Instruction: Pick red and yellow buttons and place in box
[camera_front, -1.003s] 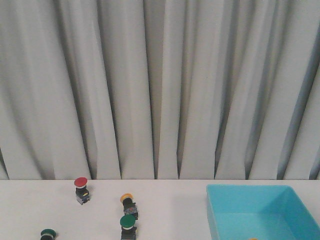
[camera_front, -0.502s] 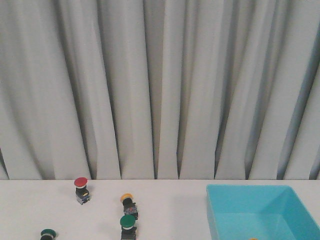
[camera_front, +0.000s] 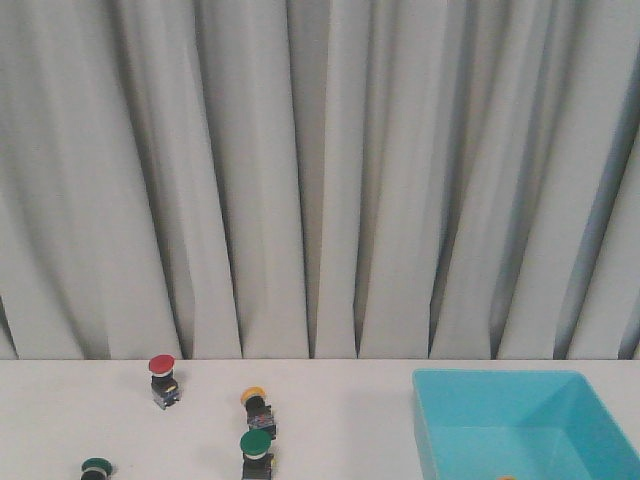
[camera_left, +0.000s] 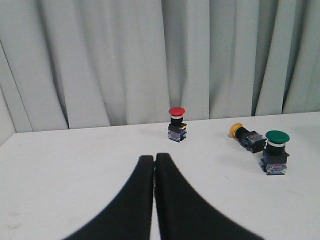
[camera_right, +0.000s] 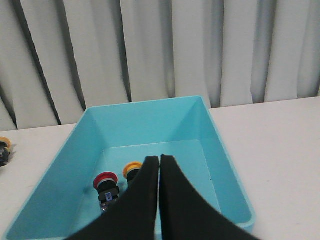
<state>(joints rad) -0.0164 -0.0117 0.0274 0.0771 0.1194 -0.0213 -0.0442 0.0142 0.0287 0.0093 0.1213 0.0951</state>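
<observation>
On the white table (camera_front: 340, 420), left half of the front view: red button (camera_front: 162, 379) upright, cap up, long axis vertical, nearest the grey curtain (camera_front: 320, 180). Right of it and nearer the camera, yellow button (camera_front: 258, 406) tipped on its side; in the left wrist view (camera_left: 245, 136) its long axis runs roughly level with the table, cap toward the red one (camera_left: 177, 125), black body toward the green button (camera_left: 275, 152). That green button (camera_front: 256, 454) stands upright, cap up, just beside the yellow one's body; whether they touch cannot be told. A second green button (camera_front: 96, 468) sits at the front view's lower left edge, mostly cut off.

Box (camera_front: 520, 425) on the table's right side, well apart from the loose buttons, open side up. Right wrist view: long axis of the box (camera_right: 215, 145) runs away from the camera toward the curtain. Inside, on the floor, another red button (camera_right: 106, 188) with cap pointing away from the camera, and another yellow button (camera_right: 132, 170) just beside it, partly hidden by the fingers.

Left gripper (camera_left: 154, 165): black fingers pressed together, nothing between them, above bare table. Right gripper (camera_right: 159, 165): fingers likewise closed and empty, over the box.
</observation>
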